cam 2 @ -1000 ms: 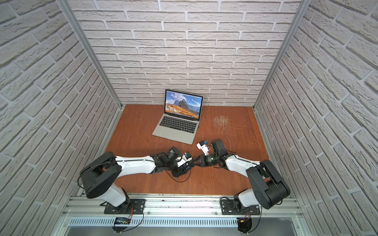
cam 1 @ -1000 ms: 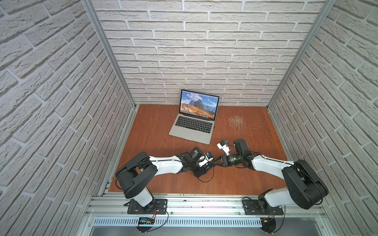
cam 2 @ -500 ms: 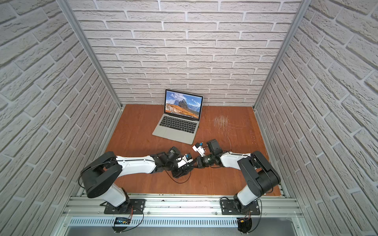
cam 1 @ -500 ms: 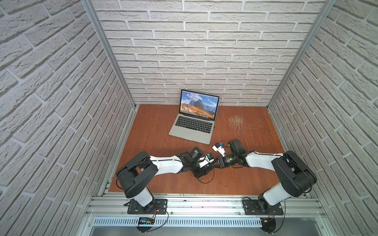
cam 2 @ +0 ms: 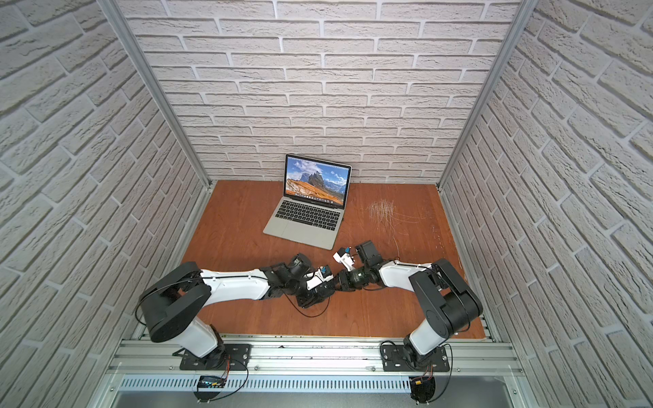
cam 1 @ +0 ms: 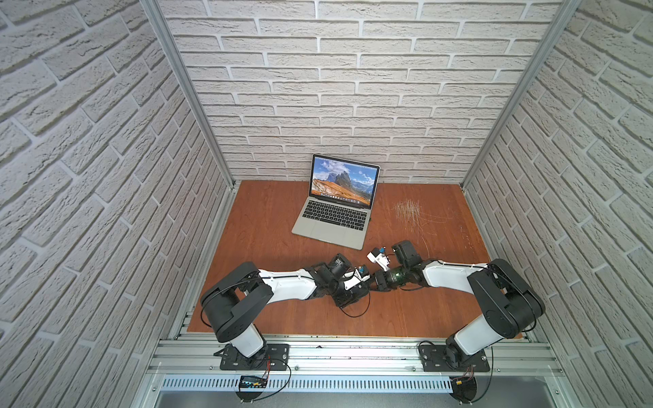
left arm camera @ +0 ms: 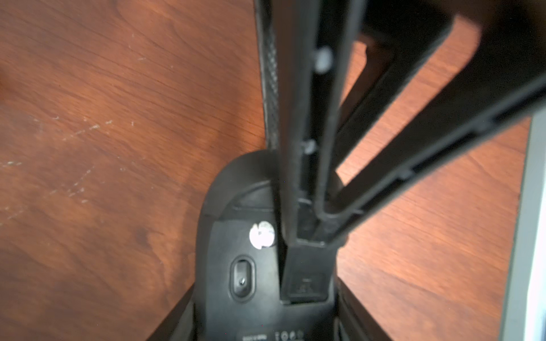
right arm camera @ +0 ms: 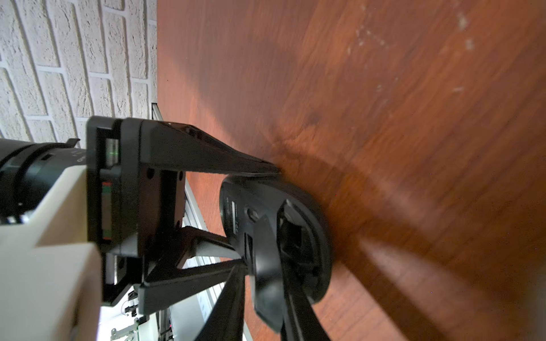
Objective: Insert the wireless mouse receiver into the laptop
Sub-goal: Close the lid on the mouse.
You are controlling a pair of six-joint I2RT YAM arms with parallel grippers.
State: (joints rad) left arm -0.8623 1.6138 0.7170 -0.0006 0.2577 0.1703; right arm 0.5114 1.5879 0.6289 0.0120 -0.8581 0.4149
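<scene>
Left gripper [right arm camera: 257, 215] is clamping the upturned mouse [left arm camera: 224, 251]. Right gripper [left arm camera: 308, 233], grip unclear, is probing the lower-centre slot. The tiny, light, slippery wireless mouse receiver [left arm camera: 305, 285] seemingly sits there; pinch its stub end.

Left white-and-black arm [cam 1: 286, 288] and right white-and-black arm [cam 1: 448, 275] lie low, stretched inward, wrists meeting just in front of the silver-grey laptop [cam 1: 332, 219]; left gripper [right arm camera: 261, 217] clamps the sides of the black oval mouse [left arm camera: 236, 236], and the right gripper [left arm camera: 310, 236] reaches its tips into the mouse's underside, gap unclear.
</scene>
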